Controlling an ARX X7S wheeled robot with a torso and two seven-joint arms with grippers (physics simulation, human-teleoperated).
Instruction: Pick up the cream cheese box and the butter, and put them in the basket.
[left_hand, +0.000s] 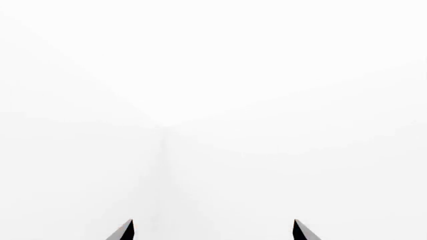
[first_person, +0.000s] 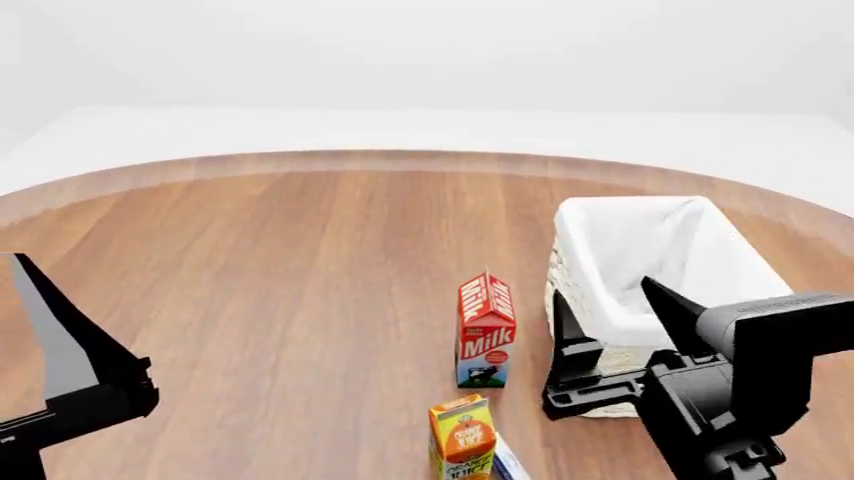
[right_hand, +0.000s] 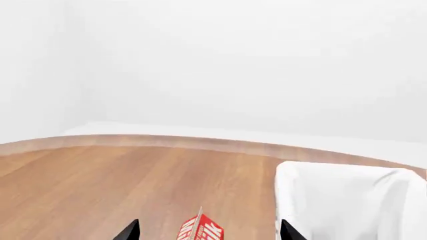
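Basket (first_person: 627, 250) sits at table (first_person: 267, 280) right, milk (first_person: 486, 330) just left of it, juice (first_person: 462, 437) nearer. Butter and cream cheese not identifiable. Both grippers, left (left_hand: 212, 231) and right (right_hand: 210, 231), spread apart, holding nothing.

Round wooden bench with a few groceries and a basket

The bench (first_person: 267, 280) has a brown wood-grain top with a curved far edge against a white room. On it stands a white wicker basket (first_person: 587, 300) with a white cloth liner, and just to its left a red milk carton (first_person: 486, 330) stands upright. Nearer the robot an orange juice carton (first_person: 462, 436) also stands upright, with a thin white-and-blue thing (first_person: 509, 462) just beside it, mostly hidden.
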